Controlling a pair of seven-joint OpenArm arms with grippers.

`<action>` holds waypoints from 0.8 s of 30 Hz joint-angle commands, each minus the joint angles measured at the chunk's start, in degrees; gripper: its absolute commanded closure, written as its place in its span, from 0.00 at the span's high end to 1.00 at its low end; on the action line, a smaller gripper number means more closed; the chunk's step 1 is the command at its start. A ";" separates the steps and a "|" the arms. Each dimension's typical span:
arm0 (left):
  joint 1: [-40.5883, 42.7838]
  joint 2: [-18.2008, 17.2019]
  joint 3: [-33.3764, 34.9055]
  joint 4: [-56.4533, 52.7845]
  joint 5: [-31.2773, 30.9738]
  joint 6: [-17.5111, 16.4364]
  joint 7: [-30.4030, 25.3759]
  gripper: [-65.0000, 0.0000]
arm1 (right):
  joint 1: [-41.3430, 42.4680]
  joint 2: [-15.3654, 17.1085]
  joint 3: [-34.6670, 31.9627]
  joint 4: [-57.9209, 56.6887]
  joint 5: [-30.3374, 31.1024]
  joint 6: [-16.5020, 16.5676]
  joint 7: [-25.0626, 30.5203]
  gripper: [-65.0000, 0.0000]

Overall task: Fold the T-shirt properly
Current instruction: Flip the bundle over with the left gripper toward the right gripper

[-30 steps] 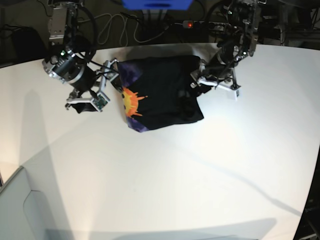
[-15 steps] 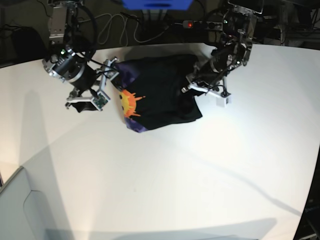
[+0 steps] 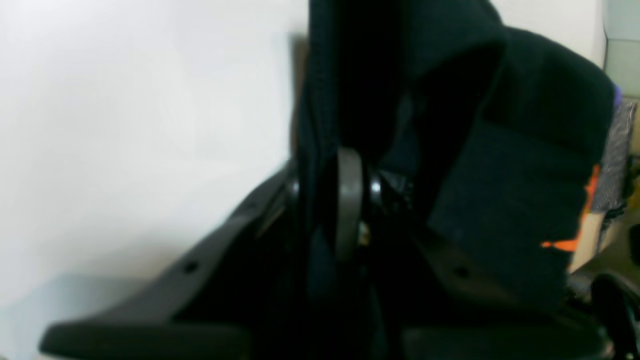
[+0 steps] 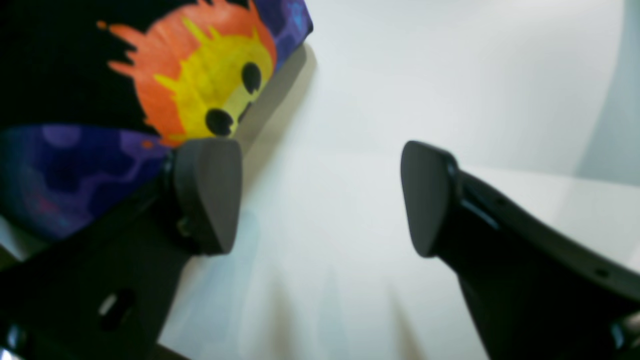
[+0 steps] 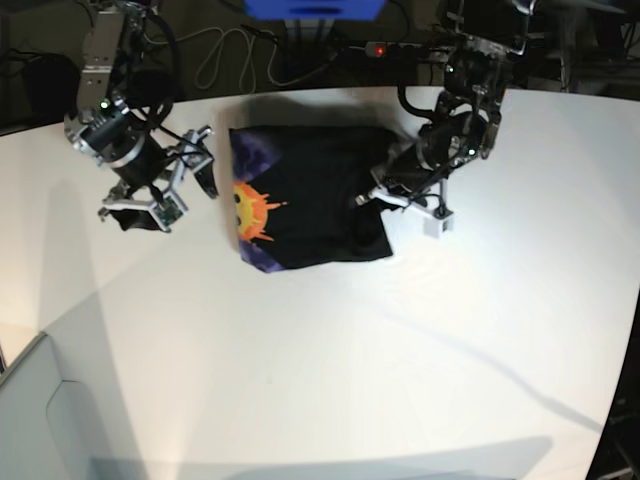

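Observation:
The black T-shirt [image 5: 315,195] lies folded into a rough rectangle on the white table [image 5: 400,350]. Its orange sun-face print [image 5: 250,210] and purple patches face up along its left edge. My left gripper [image 5: 377,198] sits on the shirt's right edge. In the left wrist view, black cloth [image 3: 525,150] fills the gap between the fingers [image 3: 348,200], so the left gripper [image 3: 325,200] is shut on it. My right gripper [image 5: 180,188] hovers just left of the shirt. In the right wrist view the right gripper [image 4: 317,197] is open over bare table, with the sun print [image 4: 200,95] beside its left pad [image 4: 207,195].
Cables, a power strip [image 5: 385,48] and a blue box [image 5: 312,8] lie behind the table's far edge. White tabletop stretches in front of the shirt toward the near edge.
My left gripper moved down-left onto the shirt's right edge and closed on the cloth. The right arm drew back to the left, away from the shirt. The shirt shifted slightly left.

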 commanded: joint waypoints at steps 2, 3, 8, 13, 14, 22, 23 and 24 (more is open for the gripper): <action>-5.25 -0.91 4.66 -4.10 0.02 -2.23 2.69 0.00 | 0.11 0.30 1.74 1.16 0.80 1.24 1.12 0.74; -7.45 -1.08 6.85 -6.21 0.11 -4.51 3.48 0.00 | 0.11 0.30 2.45 1.16 0.80 1.24 1.12 0.74; -20.81 -1.26 19.16 -16.23 6.35 -14.36 10.07 0.00 | 0.11 -0.58 7.28 1.16 0.98 1.24 1.12 0.74; -29.78 -0.03 28.92 -20.19 14.79 -22.10 12.18 0.00 | 0.11 -2.60 13.43 1.16 0.98 1.24 1.12 0.74; -31.27 0.23 30.94 -20.54 16.90 -23.68 12.09 0.00 | 0.11 -2.60 14.23 1.16 0.98 1.24 1.12 0.74; -37.51 6.30 43.60 -24.67 38.00 -40.38 11.30 0.00 | -0.59 -4.27 18.45 1.25 0.98 1.24 1.12 0.74; -37.51 7.53 43.69 -24.93 41.26 -42.75 10.69 0.00 | -0.68 -4.27 18.53 1.43 0.98 1.24 1.12 0.74; -37.42 8.41 43.69 -25.02 44.60 -45.22 9.89 0.00 | -0.77 -4.36 18.53 1.51 0.98 1.24 1.12 0.74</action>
